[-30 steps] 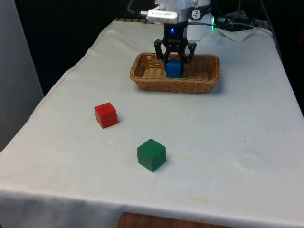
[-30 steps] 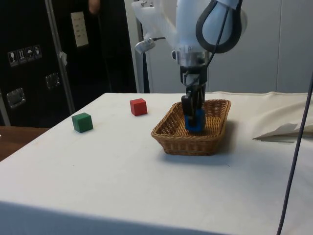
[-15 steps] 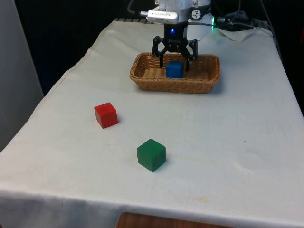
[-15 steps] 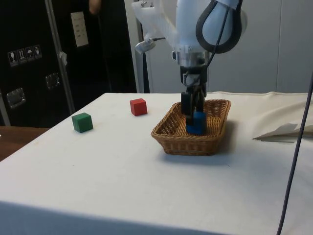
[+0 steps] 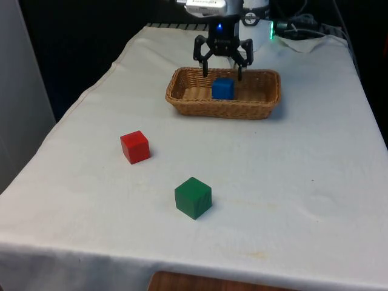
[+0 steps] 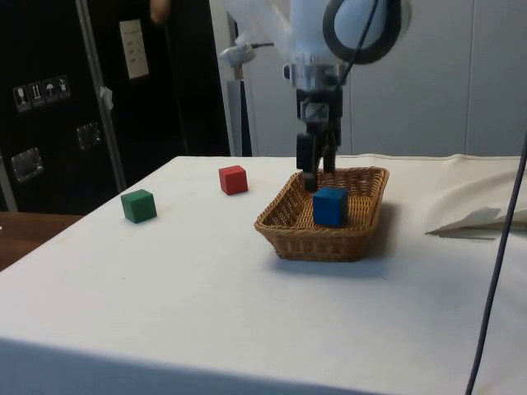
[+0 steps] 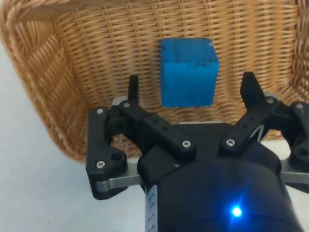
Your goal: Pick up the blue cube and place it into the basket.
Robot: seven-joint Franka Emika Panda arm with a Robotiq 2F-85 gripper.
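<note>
The gripper (image 5: 222, 68) is being held pointing straight down just above the wicker basket (image 5: 262, 104), its jaws spread wide apart and gripping nothing, while the blue cube (image 5: 222, 88) is being contained on the basket's floor directly beneath the fingers (image 7: 251, 91), clear of them.

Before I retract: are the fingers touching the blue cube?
Apart. Side view shows the open gripper above the blue cube, with a clear gap.
</note>
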